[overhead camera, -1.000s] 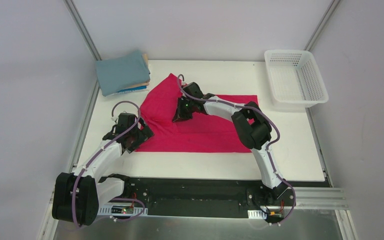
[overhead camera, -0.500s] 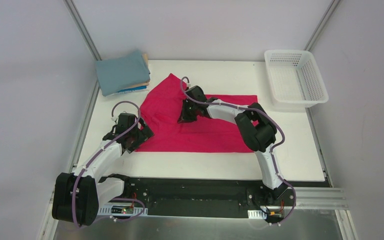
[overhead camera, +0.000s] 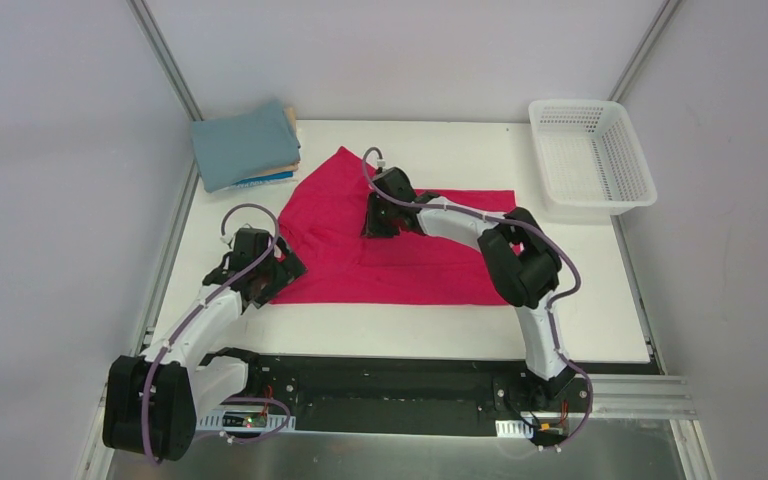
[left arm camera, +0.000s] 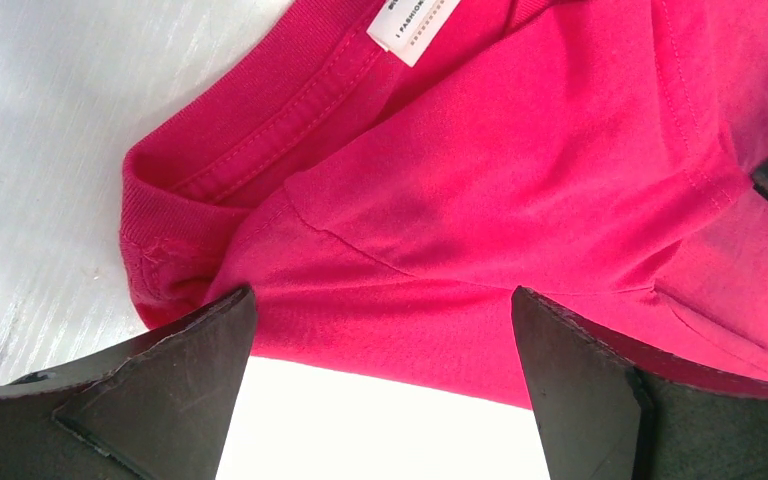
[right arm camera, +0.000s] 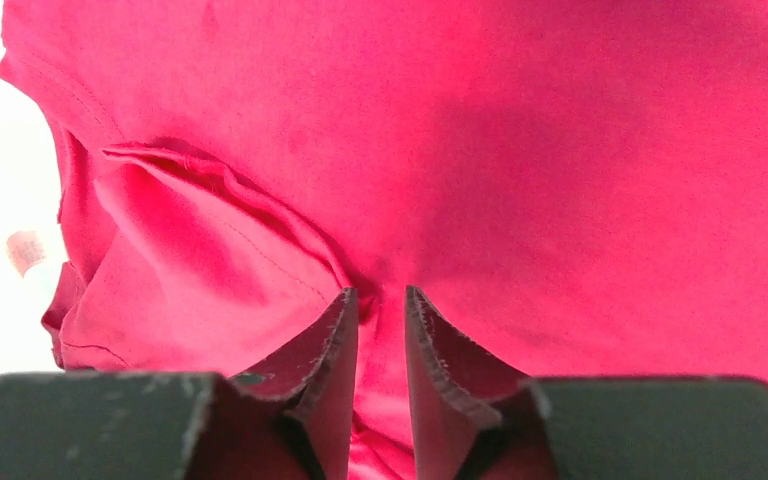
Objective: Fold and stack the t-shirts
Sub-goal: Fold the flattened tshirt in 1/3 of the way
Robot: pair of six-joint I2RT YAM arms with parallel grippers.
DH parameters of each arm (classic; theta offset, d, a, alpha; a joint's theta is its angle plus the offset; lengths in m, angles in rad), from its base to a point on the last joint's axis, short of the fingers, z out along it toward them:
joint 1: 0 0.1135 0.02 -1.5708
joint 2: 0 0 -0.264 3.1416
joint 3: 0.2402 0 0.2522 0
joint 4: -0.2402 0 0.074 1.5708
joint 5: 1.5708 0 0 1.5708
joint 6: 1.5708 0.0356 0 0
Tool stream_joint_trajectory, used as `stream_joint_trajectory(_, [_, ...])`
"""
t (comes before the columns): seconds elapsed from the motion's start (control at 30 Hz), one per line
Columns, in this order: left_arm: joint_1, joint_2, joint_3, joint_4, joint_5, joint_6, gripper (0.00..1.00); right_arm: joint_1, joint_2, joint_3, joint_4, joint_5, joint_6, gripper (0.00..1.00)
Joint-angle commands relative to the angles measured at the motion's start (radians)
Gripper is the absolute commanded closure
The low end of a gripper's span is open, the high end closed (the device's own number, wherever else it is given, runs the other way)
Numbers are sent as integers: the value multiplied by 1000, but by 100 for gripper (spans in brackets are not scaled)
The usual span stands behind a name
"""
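Note:
The crimson-pink t-shirt lies spread across the middle of the white table, its left part folded up toward the back. My right gripper is down on that folded part. Its jaws stand a narrow gap apart, with a ridge of pink cloth lying in the gap. At the shirt's front left corner my left gripper is wide open over the shirt's edge beside the collar, gripping nothing. Folded t-shirts, teal-grey on top with tan and blue beneath, are stacked at the back left.
A white mesh basket stands at the back right corner. Slanted metal frame posts run up at the back left and back right. The black base rail spans the near edge.
My right gripper has moved a little to the right, and its jaws have parted from shut. The left arm has stayed where it was.

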Motion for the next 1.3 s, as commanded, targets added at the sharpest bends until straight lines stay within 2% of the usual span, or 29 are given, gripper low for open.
stream_joint_trajectory(0.0, [-3,-41,-9,-40,3,-6,1,-3,-182,-47,-27,173,-18,72])
stream_joint_trajectory(0.13, [-3,-75,9,-52,58,-13,1,-5,-334,-146,-49,287,-18,49])
stream_joint_trajectory(0.2, [-4,-97,29,-53,95,-16,1,-9,-425,-217,-82,341,-5,30])
stream_joint_trajectory(0.27, [-6,-110,59,-52,130,-16,1,-22,-523,-314,-113,397,21,4])
stream_joint_trajectory(0.3, [-10,-113,73,-51,141,-11,1,-31,-577,-373,-125,419,42,1])
stream_joint_trajectory(0.43, [-47,-63,128,-31,144,9,1,-82,-785,-601,-156,442,124,1])
stream_joint_trajectory(0.57, [-74,78,165,25,136,29,1,-162,-925,-793,-152,427,175,1])
stream_joint_trajectory(0.7, [-75,196,183,52,100,28,1,-256,-959,-886,-126,372,196,1])
stream_joint_trajectory(0.8, [-75,223,165,35,60,27,1,-289,-960,-929,-109,357,186,1])
stream_joint_trajectory(0.93, [-75,151,98,-8,20,-10,1,-313,-953,-960,-133,334,203,1])
stream_joint_trajectory(1.17, [-75,-83,32,-170,-179,-57,1,-317,-995,-1008,-225,343,254,1])
stream_joint_trajectory(1.27, [-75,-128,13,-207,-209,-63,1,-316,-1038,-1045,-249,316,272,1])
